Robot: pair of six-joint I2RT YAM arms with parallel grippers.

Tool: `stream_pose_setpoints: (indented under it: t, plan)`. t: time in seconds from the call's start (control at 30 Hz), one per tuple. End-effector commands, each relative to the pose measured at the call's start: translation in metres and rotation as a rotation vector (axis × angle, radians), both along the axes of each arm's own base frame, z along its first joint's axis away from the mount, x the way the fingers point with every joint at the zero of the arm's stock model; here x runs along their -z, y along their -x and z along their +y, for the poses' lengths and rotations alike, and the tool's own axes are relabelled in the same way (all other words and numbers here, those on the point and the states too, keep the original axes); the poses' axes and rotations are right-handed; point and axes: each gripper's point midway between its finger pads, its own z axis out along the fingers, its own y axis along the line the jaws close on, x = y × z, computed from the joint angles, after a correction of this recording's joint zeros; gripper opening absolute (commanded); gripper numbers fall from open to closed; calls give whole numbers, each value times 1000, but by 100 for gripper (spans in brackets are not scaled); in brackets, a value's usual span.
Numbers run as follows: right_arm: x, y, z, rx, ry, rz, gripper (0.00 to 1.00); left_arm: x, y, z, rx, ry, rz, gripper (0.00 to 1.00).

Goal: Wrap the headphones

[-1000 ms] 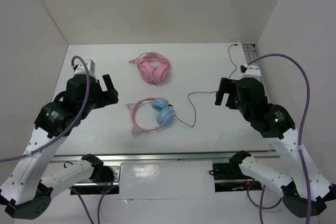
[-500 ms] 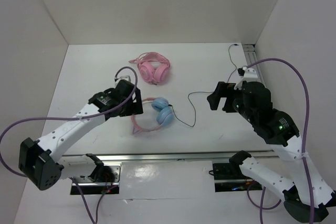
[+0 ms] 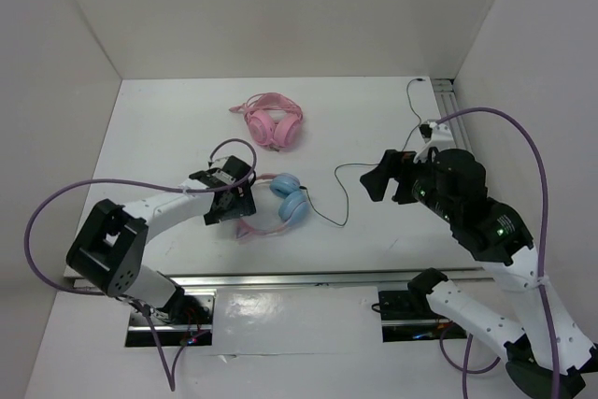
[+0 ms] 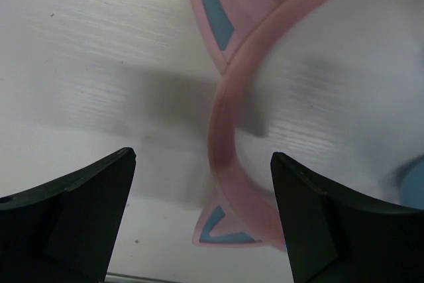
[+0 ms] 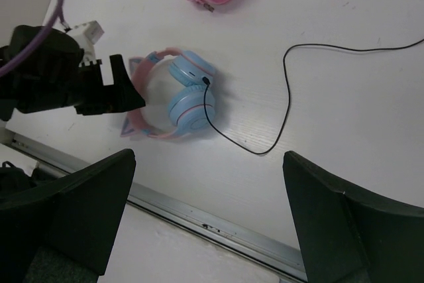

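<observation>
Headphones [image 3: 288, 200]: lying flat near the middle of the desk [image 3: 168, 128], blue ear cups at 3 o'clock of the pink headband.
Black cable [image 3: 342, 195]: runs from the cups toward 3 o'clock, then bends off to 1 o'clock.
Left gripper [image 4: 199, 210]: spread, low over the headband with one finger on either side, pinching nothing.
Right gripper [image 3: 377, 184]: spread and empty, above the desk at 3 o'clock of the cups.
All-pink headphones [image 3: 273, 123]: at 12 o'clock, apart.

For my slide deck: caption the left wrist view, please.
Open left gripper poised over the pink cat-ear headband of the blue-cupped headphones.
</observation>
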Motion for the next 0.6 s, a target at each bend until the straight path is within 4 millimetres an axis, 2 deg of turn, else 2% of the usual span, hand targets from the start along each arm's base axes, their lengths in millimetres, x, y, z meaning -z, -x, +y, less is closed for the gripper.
stream_pose_setpoints:
  t: [0.0, 0.03, 0.17, 0.27, 0.3, 0.33, 0.37, 0.47, 0.5, 0.53, 0.57]
  plan:
    - [-15, 0, 9, -38, -52, -55, 100, 18, -8, -4, -44, 53, -1, 93]
    - [-15, 0, 9, -38, -52, -55, 100, 28, -1, 0, -45, 35, 31, 92]
    - [-17, 1, 8, -38, -56, -63, 100, 44, 6, 0, -40, 39, 59, 84]
    - [-19, 0, 9, -39, -61, -71, 100, 50, 12, -2, -37, 39, 81, 60]
    - [-20, 0, 9, -39, -61, -72, 100, 44, 14, -6, -31, 49, 69, 43]
    - [-20, 0, 9, -39, -61, -72, 100, 41, 12, -7, -31, 56, 58, 42]
    - [-20, 0, 9, -39, -61, -72, 100, 40, 20, -7, -28, 51, 71, 26]
    - [-18, 1, 12, -54, -67, -70, 100, 21, 19, -9, -17, 61, 39, 0]
    - [-20, -1, 15, -61, -86, -76, 100, 17, 29, -7, -5, 40, 71, 0]
    - [-17, 1, 21, -84, -102, -65, 100, 9, 29, -3, -9, 25, 65, 0]
    - [-25, 0, 25, -103, -129, -104, 100, -13, 21, -5, -6, 20, 4, 0]
